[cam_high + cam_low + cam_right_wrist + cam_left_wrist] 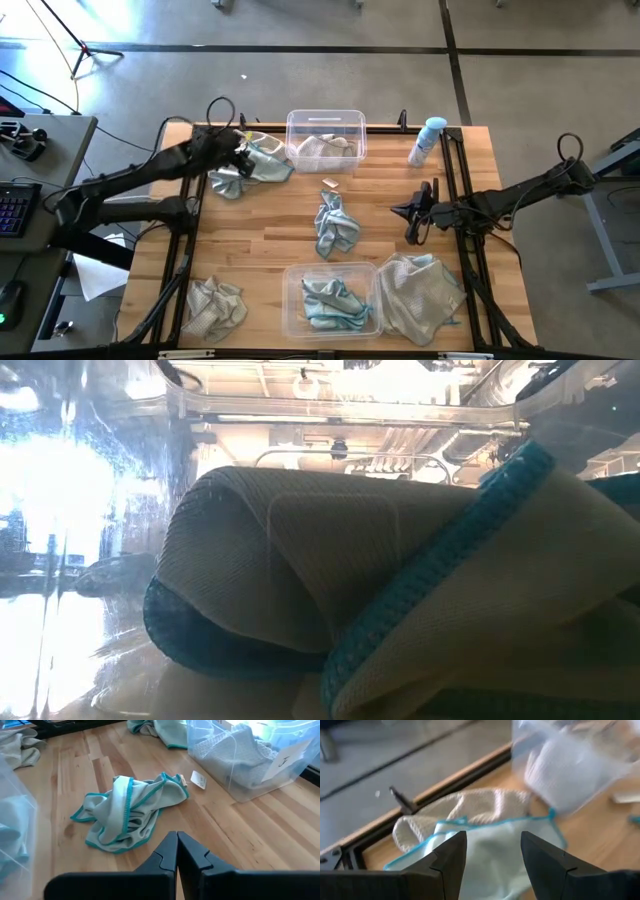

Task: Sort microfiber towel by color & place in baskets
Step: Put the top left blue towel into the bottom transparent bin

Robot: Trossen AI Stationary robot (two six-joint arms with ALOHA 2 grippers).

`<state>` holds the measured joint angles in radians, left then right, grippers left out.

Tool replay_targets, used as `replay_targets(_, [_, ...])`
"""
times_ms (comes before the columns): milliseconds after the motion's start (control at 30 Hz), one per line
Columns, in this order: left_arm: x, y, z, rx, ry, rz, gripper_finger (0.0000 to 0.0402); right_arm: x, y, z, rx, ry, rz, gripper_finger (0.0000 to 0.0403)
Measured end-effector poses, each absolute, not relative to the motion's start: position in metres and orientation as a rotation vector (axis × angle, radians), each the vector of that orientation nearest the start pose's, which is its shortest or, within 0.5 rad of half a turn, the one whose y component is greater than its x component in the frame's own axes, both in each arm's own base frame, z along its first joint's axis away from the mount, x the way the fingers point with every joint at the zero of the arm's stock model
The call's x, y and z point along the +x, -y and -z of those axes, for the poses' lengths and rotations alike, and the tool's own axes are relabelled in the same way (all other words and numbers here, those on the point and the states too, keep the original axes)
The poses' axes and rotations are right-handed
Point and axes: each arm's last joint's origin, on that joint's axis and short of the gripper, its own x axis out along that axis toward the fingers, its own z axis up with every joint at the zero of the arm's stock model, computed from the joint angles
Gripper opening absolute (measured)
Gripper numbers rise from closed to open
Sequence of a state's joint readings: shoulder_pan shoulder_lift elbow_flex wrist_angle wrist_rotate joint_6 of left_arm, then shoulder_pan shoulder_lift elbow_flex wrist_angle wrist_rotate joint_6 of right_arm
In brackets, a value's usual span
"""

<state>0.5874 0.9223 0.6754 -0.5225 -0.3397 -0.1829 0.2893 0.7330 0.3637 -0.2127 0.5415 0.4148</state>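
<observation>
Towels lie scattered over the table (270,240), sorting only partly done. One teal towel (258,165) sits at the far left corner, just beside the far basket (326,121), with the left gripper (238,152) directly over it. The left wrist view shows the jaws spread apart with nothing between them, the cloth lying below; in my judgement the gripper is poised either to take this towel or has no hold on it yet. The far basket holds a pale beige-grey towel (325,150), so it appears to serve as the beige bin, which suggests the teal cloth beside it does not belong there. The near basket (297,320) holds a teal towel (332,302), marking it as the teal bin. A second loose teal towel (127,810) lies crumpled mid-table between the two baskets. A beige towel (215,308) rests at the near left, and a larger beige one (418,295) touches the near basket's right side. The right gripper (412,222) waits clenched and empty at the right edge, pointed towards the middle towel. A spray bottle (428,140) stands at the far right. A small tag (198,780) lies on the wood by the far basket; its print is unreadable. A label on that basket's wall bears a mark resembling "J", not certain.
</observation>
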Motion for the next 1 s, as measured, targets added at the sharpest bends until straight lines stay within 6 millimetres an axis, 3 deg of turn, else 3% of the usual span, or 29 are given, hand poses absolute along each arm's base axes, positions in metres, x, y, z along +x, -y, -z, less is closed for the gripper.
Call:
replay_targets(367, [0.146, -0.167, -0.198, -0.44, -1.051, -0.924, 0.0176, 0.149, -0.028, -0.197, 0.138, -0.477, 0.346, 0.0])
replay_targets(733, [0.137, -0.191, -0.161, -0.523, -1.224, -0.909, 0.0167, 0.149, -0.028, -0.197, 0.148, -0.475, 0.349, 0.0])
replay_targets(867, [0.138, -0.193, -0.154, -0.546, -1.246, -0.871, 0.0119, 0.149, -0.028, -0.197, 0.148, -0.475, 0.349, 0.0])
replay_targets(1000, [0.14, -0.192, -0.152, -0.557, -1.252, -0.87, 0.0029, 0.149, -0.028, -0.197, 0.148, -0.475, 0.349, 0.0])
